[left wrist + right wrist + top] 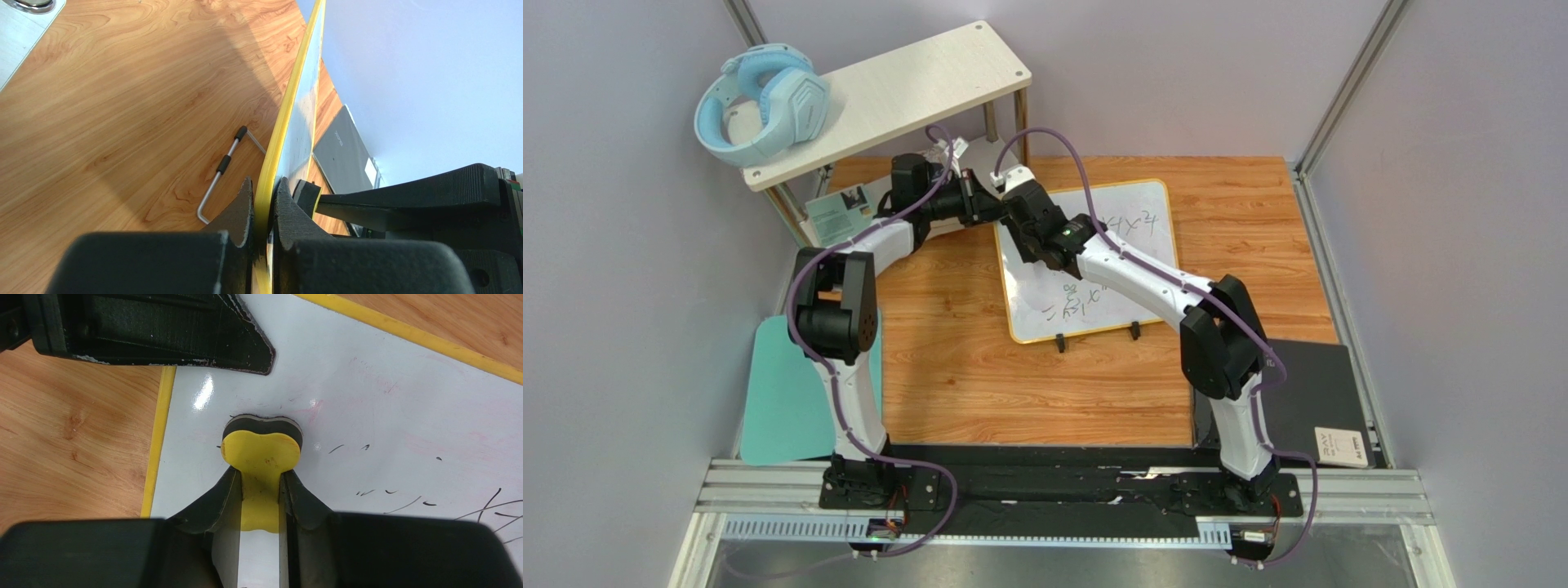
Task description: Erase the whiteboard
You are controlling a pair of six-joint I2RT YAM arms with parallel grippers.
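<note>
Table: a wooden top (952, 392) that carries everything; both arms reach over it from the near edge.
Whiteboard: the whiteboard (1051, 306) lies in the middle of the table toward the far side, just right of the shelf, with its two black feet at the near edge.
Shelf: a pale wooden shelf (903, 92) at the far left, with blue headphones (762, 104) on its top.
Mat: a teal mat (781, 404) at the left edge of the table.
Left gripper: the left gripper (264, 202) is closed tightly on the yellow frame at the board's left edge.
Right gripper: the right gripper (261, 490) grips a yellow eraser (261, 452), whose dark underside is pressed on the white surface.
Marks: dark handwriting (405, 505) is on the board to the right of the eraser.
</note>
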